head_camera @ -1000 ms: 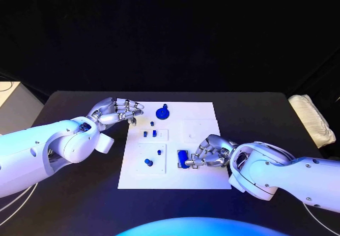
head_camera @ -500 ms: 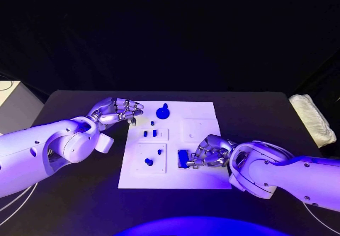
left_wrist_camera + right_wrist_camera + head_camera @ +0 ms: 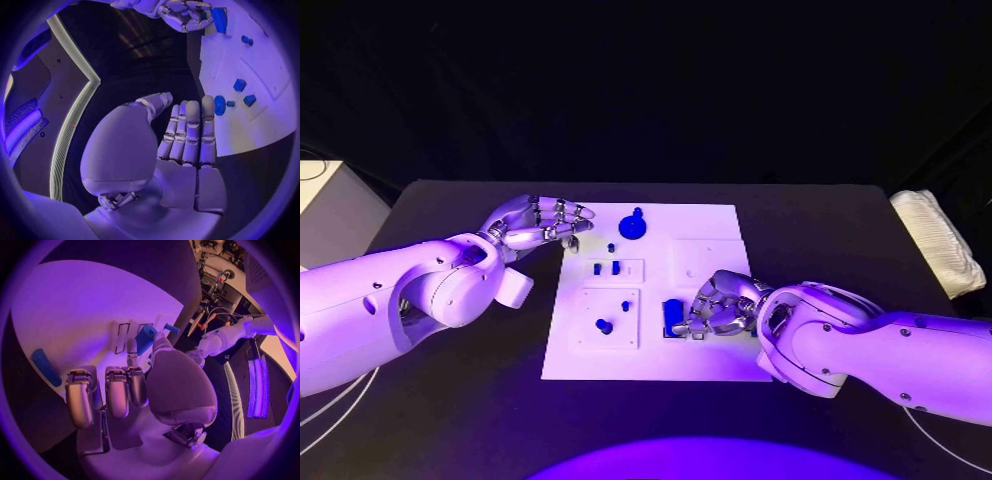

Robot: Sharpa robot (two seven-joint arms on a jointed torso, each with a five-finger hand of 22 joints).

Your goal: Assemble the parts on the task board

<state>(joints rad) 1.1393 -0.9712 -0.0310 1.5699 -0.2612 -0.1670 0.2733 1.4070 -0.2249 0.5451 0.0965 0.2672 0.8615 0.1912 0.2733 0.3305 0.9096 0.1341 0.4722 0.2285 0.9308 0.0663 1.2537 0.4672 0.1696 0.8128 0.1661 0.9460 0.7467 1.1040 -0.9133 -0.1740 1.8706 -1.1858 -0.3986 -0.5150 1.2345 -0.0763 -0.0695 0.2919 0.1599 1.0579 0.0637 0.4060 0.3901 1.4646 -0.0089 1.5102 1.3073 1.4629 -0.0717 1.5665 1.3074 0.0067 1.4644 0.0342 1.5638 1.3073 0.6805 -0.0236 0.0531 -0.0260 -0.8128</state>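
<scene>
The white task board [image 3: 711, 360] lies in the middle of the black table. My right hand [image 3: 720, 304] hovers over the board's near right part, fingers curled, and pinches an oblong blue part [image 3: 674, 316] [image 3: 145, 338] at its fingertips. Another blue part [image 3: 45, 367] lies flat on the board beside that hand. My left hand [image 3: 537, 224] [image 3: 186, 134] hovers at the board's far left corner with straight fingers and holds nothing. A round blue part [image 3: 633, 226] sits at the board's far edge. Small blue parts [image 3: 604, 268] stand in a square recess, and others [image 3: 604, 326] lie nearer.
A white padded object [image 3: 935, 250] lies at the table's right edge. A pale box [image 3: 329, 215] stands off the table's left side. Bare black table [image 3: 834, 225] surrounds the board.
My right hand has edged slightly towards the board's middle with the blue part in its fingertips. The left hand has stayed where it was.
</scene>
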